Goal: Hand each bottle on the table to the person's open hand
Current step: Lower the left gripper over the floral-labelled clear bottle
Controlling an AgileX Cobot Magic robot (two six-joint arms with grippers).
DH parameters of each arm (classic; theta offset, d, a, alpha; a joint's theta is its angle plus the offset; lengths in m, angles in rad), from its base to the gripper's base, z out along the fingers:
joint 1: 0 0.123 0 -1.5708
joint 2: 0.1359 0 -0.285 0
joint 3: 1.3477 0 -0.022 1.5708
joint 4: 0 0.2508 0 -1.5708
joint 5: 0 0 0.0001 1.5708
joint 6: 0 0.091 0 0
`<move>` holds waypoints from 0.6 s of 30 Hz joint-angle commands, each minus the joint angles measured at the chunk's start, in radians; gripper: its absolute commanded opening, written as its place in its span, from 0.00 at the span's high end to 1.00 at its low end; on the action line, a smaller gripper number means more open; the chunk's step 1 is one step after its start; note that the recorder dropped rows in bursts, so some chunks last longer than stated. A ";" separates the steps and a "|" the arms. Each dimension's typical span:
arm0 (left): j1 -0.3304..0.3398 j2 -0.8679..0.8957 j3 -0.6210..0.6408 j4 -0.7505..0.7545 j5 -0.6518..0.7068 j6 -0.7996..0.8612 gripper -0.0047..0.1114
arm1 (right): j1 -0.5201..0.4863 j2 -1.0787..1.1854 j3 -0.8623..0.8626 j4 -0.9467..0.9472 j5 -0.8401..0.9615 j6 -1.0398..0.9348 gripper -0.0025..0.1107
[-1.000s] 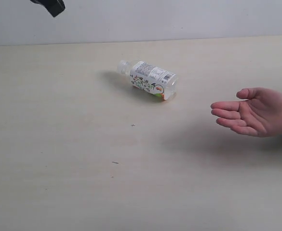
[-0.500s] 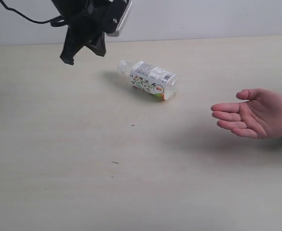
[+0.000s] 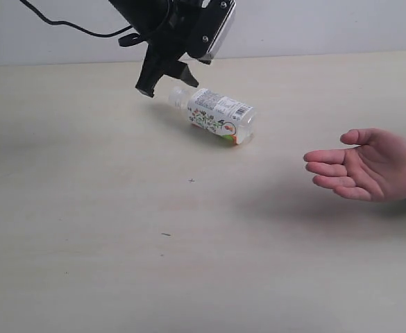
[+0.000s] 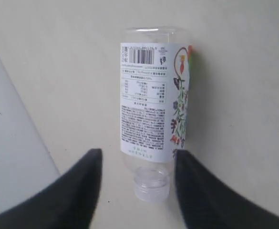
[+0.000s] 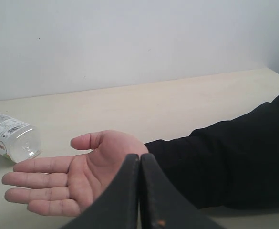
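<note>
One clear bottle (image 3: pixel 216 115) with a white floral label lies on its side on the beige table (image 3: pixel 85 222), its clear cap end pointing to the back left. My left gripper (image 3: pixel 165 82) hangs open just above that cap end. In the left wrist view the black fingers (image 4: pixel 82 191) stand on either side of the bottle (image 4: pixel 153 105) neck without touching it. The person's open hand (image 3: pixel 369 166) waits palm up at the right. My right gripper (image 5: pixel 139 157) is shut on nothing, held up in front of the hand (image 5: pixel 82 176); the bottle (image 5: pixel 10 138) lies beyond the fingertips.
The person's dark sleeve (image 5: pixel 234 157) stretches across the table on the right. A pale wall (image 3: pixel 314 24) runs along the table's far edge. A black cable (image 3: pixel 71 26) trails from the left arm at the top left.
The left arm has swung in from the top left corner to the bottle's cap end, and its fingers now stand apart. The bottle has not moved; the hand has barely shifted.
</note>
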 commanded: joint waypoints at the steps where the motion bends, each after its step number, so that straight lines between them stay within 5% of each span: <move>1: -0.003 0.012 -0.004 -0.056 -0.052 0.005 0.24 | 0.003 -0.006 0.004 -0.004 -0.008 0.000 0.98; 4: -0.003 0.031 -0.004 -0.100 -0.103 0.007 0.15 | 0.003 -0.006 0.004 -0.004 -0.008 0.000 0.98; 18: 0.000 0.132 -0.004 -0.066 -0.229 0.007 0.16 | 0.003 -0.006 0.004 -0.004 -0.008 0.000 0.98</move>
